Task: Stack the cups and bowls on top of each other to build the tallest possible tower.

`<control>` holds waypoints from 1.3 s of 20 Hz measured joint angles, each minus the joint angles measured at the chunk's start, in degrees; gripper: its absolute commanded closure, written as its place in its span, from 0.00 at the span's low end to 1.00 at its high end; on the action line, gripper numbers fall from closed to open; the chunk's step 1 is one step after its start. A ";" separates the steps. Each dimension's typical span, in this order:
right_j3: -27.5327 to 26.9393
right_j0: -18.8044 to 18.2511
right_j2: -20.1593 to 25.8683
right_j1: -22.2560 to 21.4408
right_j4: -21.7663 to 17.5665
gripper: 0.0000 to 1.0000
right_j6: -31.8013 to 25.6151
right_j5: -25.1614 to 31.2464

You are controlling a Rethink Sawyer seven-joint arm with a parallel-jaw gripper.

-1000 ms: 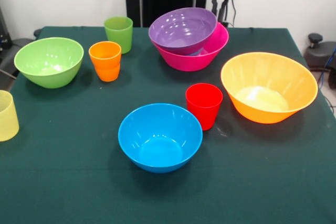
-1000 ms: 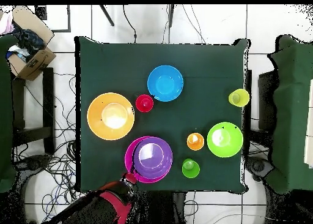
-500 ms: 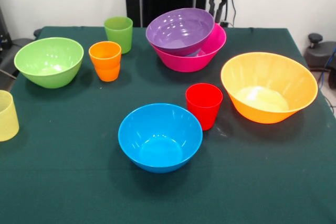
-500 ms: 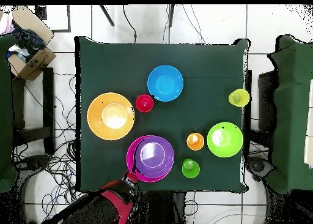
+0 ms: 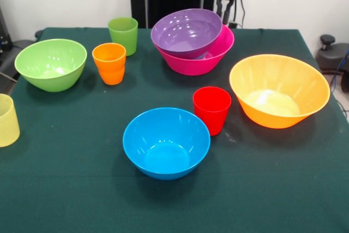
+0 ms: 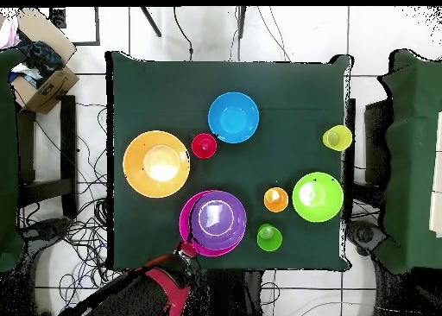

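Note:
A purple bowl (image 5: 188,31) (image 6: 217,219) sits tilted inside the pink bowl (image 5: 204,61) (image 6: 184,228) at the table's far side. The wide orange bowl (image 5: 278,88) (image 6: 155,163) is at the right, with the red cup (image 5: 211,108) (image 6: 204,145) and blue bowl (image 5: 166,141) (image 6: 233,117) in the middle. At the left are the lime green bowl (image 5: 50,63) (image 6: 317,197), orange cup (image 5: 109,63) (image 6: 275,199), green cup (image 5: 123,34) (image 6: 268,237) and pale yellow cup (image 5: 6,119) (image 6: 337,138). My gripper (image 5: 227,12) (image 6: 185,249) hangs just behind the pink bowl's far rim.
The dark green table (image 5: 272,189) (image 6: 285,88) carries everything. In the overhead view a cardboard box (image 6: 41,75) lies on the floor beyond the table, and cables (image 6: 82,235) trail beside it.
In the front view the purple and pink bowls have slid a little to the left, and my gripper has moved left with them. Everything else is where it was.

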 measured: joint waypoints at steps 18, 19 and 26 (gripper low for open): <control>-0.17 -5.73 2.66 1.04 0.01 0.00 0.00 -0.23; -0.22 -5.91 2.84 1.27 0.01 0.00 0.00 -0.23; -0.31 -8.28 5.41 3.20 0.01 0.00 0.00 -0.22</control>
